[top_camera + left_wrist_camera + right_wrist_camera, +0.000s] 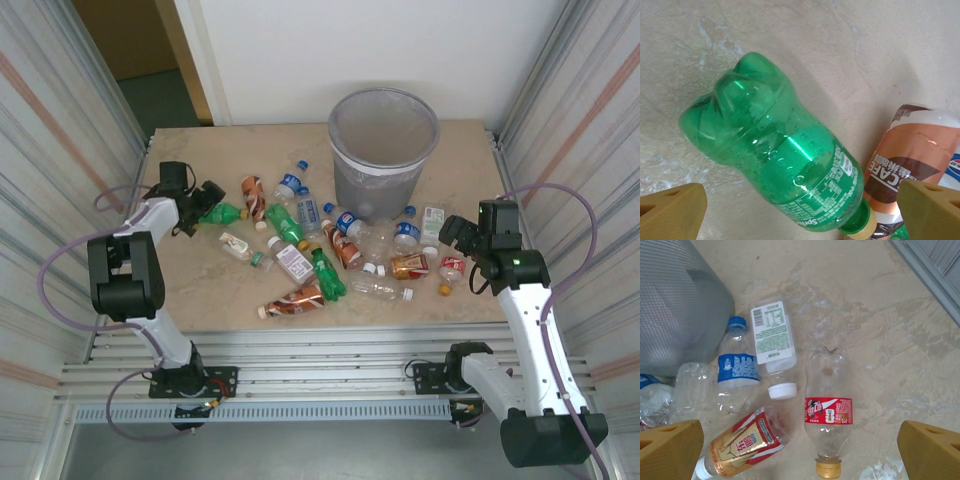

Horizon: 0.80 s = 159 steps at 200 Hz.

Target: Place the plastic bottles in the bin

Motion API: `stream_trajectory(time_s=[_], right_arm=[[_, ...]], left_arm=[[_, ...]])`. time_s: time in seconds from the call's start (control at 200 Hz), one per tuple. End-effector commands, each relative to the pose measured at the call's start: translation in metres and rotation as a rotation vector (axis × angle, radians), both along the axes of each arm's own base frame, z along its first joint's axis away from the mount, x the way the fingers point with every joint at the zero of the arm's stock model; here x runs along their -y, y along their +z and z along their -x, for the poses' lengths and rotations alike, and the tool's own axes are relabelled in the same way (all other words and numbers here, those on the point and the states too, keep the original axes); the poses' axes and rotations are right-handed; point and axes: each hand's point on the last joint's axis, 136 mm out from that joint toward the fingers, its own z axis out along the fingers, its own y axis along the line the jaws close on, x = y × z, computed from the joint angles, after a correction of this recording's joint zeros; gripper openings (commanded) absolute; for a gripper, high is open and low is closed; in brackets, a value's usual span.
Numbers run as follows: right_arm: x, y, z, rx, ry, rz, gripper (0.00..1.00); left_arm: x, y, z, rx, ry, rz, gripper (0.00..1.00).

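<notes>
Currently the left arm sits low over the table (pixel 190 290), the right one higher, jaws wide apart on each, nothing gripped.

Left gripper (pixel 207 203) is at the left side of the table, approx mid-depth, just beside a green bottle (pixel 775 160) lying on its side. In the left wrist view the bottle's cap end lies between the tan left fingertips (pixel 670 212), and neither pad touches it. An orange-brown-label bottle (pixel 910 160) lies just beside that cap end, partly behind one fingertip.

Right gripper (pixel 452 235) is at the right side, nearer than the bin (pixel 383 150) and to its right. Its wrist view has the right fingertips (pixel 930 452) spread over a cluster, all lying flat:
- red-label bottle (pixel 828 415) w/ yellow cap, between the fingertips in the picture
- white-label bottle (pixel 772 337) w/ white cap, just beside it
- blue-label bottle (pixel 737 370) w/ blue cap, touching the white-label one
- red-and-gold-label bottle (pixel 742 445), close to one fingertip
- clear crumpled bottle (pixel 690 385), up against the bin wall

Bin stands upright at the far centre, a bit right; can't tell whether anything's inside. Plastic bottles (pixel 300 265) are strewn on the table from the left gripper across to the right one, on the near side of the bin, a few right at its foot.
</notes>
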Motion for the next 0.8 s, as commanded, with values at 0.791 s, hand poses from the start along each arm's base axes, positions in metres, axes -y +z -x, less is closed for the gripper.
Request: stream_trajectory(time_s=[0.791], right_arm=[[-0.007,-0.001,-0.017,0.021,0.009,-0.055,0.98]], left_arm=[[-0.001,-0.032,-0.038,-0.036,0.094,0.046,0.90]])
